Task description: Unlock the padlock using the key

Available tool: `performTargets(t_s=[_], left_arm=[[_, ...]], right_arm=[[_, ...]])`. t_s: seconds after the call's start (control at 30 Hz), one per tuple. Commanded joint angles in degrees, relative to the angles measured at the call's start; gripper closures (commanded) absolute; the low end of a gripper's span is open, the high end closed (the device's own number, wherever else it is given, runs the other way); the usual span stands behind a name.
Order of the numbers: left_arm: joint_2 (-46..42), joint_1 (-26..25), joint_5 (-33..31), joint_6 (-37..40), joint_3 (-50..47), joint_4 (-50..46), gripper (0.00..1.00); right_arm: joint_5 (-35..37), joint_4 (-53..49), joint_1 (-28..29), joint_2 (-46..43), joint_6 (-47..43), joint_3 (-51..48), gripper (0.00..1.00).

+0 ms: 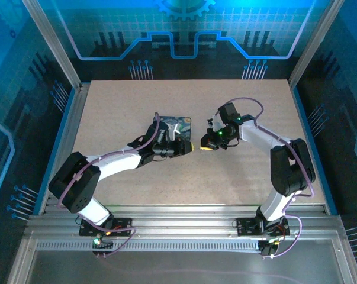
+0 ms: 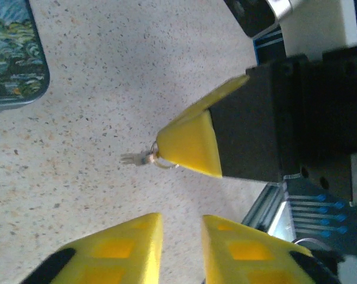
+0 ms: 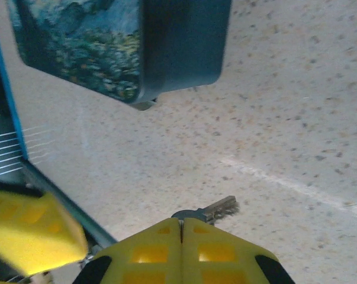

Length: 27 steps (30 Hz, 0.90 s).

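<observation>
Blue painted box [image 1: 179,124] (swirl-patterned lid) on speckled table [image 1: 125,106].

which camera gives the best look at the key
Right wrist: the key sticks out of the shut right gripper, toothed blade clear. Left wrist shows it smaller and blurred at that gripper's tip. In the top view it is too small to make out.

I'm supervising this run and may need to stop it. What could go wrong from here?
The right end effector pinches the key only by its head, so it may twist or slip when pushed. The left end effector sits close, jaws apart with nothing between them; the two could bump.
</observation>
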Motion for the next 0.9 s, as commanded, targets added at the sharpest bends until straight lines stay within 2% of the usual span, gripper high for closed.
performTargets(t_s=[0.0,0.03,0.17,0.27,0.4,0.57,0.73,0.87], left_arm=[[0.5,1.9,0.0,-12.2,0.3,4.3,0.61],[0.3,2.4,-0.3,-15.8,-0.5,5.5,0.56],[-0.4,3.2,-0.7,-28.8,-1.2,6.2,0.51],[-1.1,3.1,-0.9,-34.7,0.0,4.2,0.49],[-2.0,2.9,-1.3,-40.4,1.8,-0.1,0.46],[-2.6,2.9,-3.1,-49.3,1.4,2.8,0.43],[-2.7,2.9,-5.0,-55.3,2.4,3.0,0.41],[-1.5,2.8,-3.9,-58.0,3.3,5.3,0.43]], right_arm=[[-6.2,1.3,-1.1,-2.9,3.4,1.9,1.00],[-6.4,1.2,-1.1,-3.4,3.6,2.3,1.00],[-6.9,0.9,-1.2,-5.8,3.5,3.7,1.00],[-9.3,3.7,-1.1,-7.3,4.8,3.5,1.00],[-11.6,6.4,0.0,-8.4,6.0,4.3,1.00],[-12.0,7.5,2.1,-8.4,6.0,5.8,1.00],[-12.3,8.9,3.2,-6.8,7.6,5.7,1.00],[-11.6,10.8,4.1,-6.4,8.6,4.4,1.00]])
